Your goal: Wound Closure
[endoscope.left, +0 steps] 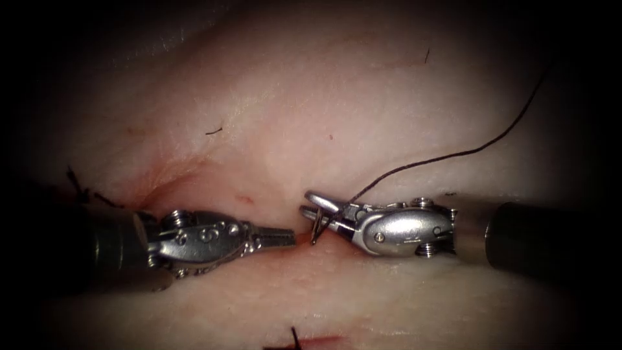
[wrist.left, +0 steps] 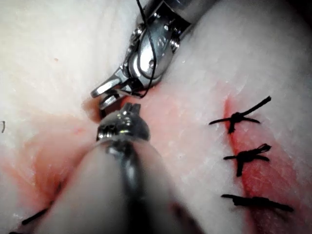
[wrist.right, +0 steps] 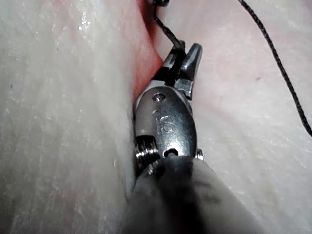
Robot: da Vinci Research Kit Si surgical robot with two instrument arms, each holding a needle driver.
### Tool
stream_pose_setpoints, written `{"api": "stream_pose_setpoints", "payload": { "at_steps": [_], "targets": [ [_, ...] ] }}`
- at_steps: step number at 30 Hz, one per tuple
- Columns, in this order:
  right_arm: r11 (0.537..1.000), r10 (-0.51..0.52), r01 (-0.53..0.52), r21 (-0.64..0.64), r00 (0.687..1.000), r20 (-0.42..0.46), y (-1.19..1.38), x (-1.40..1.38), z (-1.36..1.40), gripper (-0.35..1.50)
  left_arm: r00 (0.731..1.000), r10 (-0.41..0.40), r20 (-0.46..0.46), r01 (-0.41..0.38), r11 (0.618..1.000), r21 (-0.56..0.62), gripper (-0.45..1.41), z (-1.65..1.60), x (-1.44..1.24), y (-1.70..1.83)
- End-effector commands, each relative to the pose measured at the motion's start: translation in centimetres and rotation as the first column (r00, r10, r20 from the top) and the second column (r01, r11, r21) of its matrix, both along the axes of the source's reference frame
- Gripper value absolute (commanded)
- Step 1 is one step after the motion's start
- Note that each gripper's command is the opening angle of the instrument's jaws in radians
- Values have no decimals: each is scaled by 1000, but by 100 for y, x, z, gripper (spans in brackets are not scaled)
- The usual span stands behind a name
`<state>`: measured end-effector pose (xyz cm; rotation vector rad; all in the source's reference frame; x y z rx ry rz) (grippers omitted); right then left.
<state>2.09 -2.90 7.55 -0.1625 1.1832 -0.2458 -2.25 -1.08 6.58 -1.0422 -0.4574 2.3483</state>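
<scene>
Your right tool (endoscope.left: 314, 217) bears a stamped mark on its body in the right wrist view that cannot be read for certain. Its jaws grip the needle (endoscope.left: 315, 229), a short dark curve standing at the cut (endoscope.left: 301, 236) between both tools, its lower end at the tissue (endoscope.left: 311, 97); where along the curve, you cannot tell. The thread (endoscope.left: 453, 155) trails up and to the right. Your left tool (endoscope.left: 282, 238) is clenched, holding nothing. The left wrist view shows three tied stitches (wrist.left: 241, 117) nearby.
</scene>
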Motion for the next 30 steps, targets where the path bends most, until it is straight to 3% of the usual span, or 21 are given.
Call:
{"api": "stream_pose_setpoints", "payload": {
  "at_steps": [1, 10, 16, 21, 30],
  "targets": [
    [999, 37, -37, 2, 999, -25, 13, 5, -13, -35, 1000, 2, -1, -2, 1000, 0, -3, 7, -7, -2],
    [989, 136, -131, 74, 988, -68, 56, 21, -68, -35, 999, 38, 3, -38, 999, 7, -3, 38, -36, -20],
    [986, 148, -142, 86, 987, -66, 69, 33, -72, -35, 998, 65, 2, -65, 998, 25, -3, 47, -47, -35],
    [986, 146, -138, 97, 987, -72, 74, 39, -78, -35, 991, 115, -69, -112, 992, 52, -3, 62, -35, -44],
    [950, 156, -130, 283, 985, -70, 105, 42, -89, -35, 976, 131, -173, -124, 991, 52, -3, 88, 1, -48]
  ]
}}
